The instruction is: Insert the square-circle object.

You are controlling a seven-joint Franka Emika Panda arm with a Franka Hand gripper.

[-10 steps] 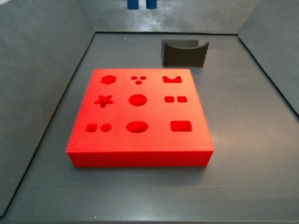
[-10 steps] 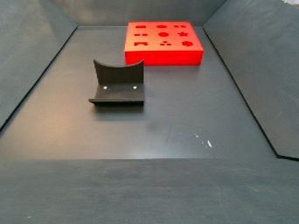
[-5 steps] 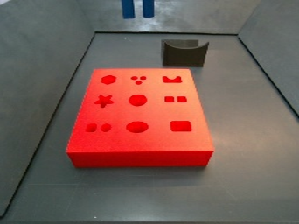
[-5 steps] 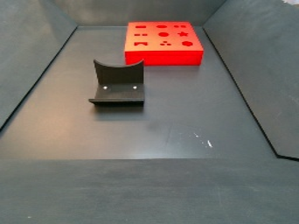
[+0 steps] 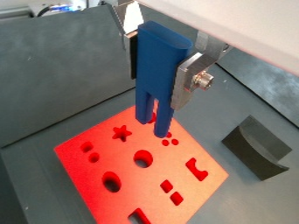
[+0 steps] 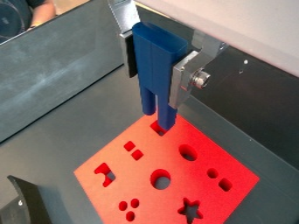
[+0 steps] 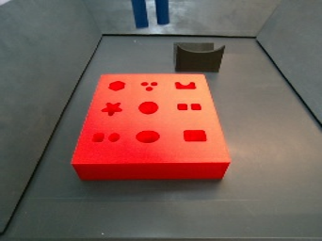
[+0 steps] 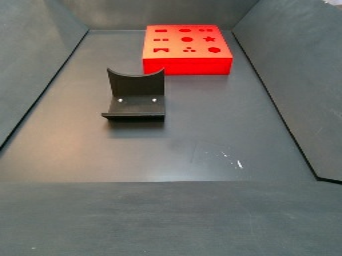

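**Hanging over the board with the blue piece, slot not lined up yet**

Holding the square-circle object (image 5: 156,74) between its silver fingers (image 5: 191,70), the gripper (image 5: 162,54) is clamped on the blocky top of the piece, with the two prongs pointing straight down. So the long axis of the piece is vertical, running right along the gripper's own approach line, which is what you'd want for a push-in.

The red board (image 5: 128,166) lies below the gripper, well apart from the prong tips. In a side view only the prong ends (image 7: 150,10) poke in at the frame edge, so the whole thing hangs high above the floor.

What the next move hinges on, I reckon: the matching cutout (image 7: 189,107), the small square-and-circle pair, sits below and a bit off to one side of the prongs. In both wrist views the tips seem to hover over a different part of the board, though I can't tell exactly how far off. Needs a sideways nudge, then a straight drop.

The fixture (image 8: 134,96) stands on the floor away from the board, not involved.
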